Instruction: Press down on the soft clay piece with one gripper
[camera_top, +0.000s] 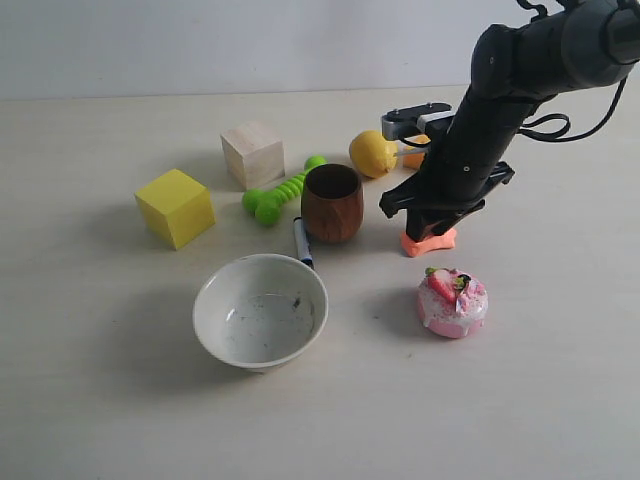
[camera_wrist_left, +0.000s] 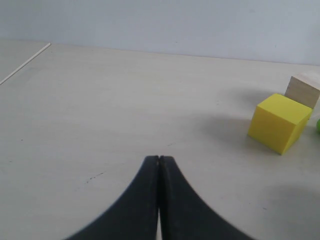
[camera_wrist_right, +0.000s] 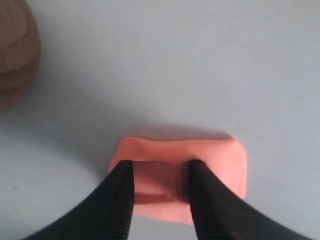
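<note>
Pale bench (camera_top: 120, 400); right end effector (camera_wrist_right: 161, 170), narrowly apart, tips touching soft clay piece (camera_wrist_right: 222, 160); left end effector (camera_wrist_left: 159, 159) closed together, empty.

Soft even light, faint shadows, right wrist view blurred.

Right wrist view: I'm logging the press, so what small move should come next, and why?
Probably ease the right gripper straight down a little: its parted fingertips sit on the soft clay piece, which looks barely flattened.

Wooden cup (camera_top: 331, 203), cake (camera_top: 452, 302) flank clay (camera_top: 428, 243); lemon (camera_top: 372, 153) seemingly behind.
</note>
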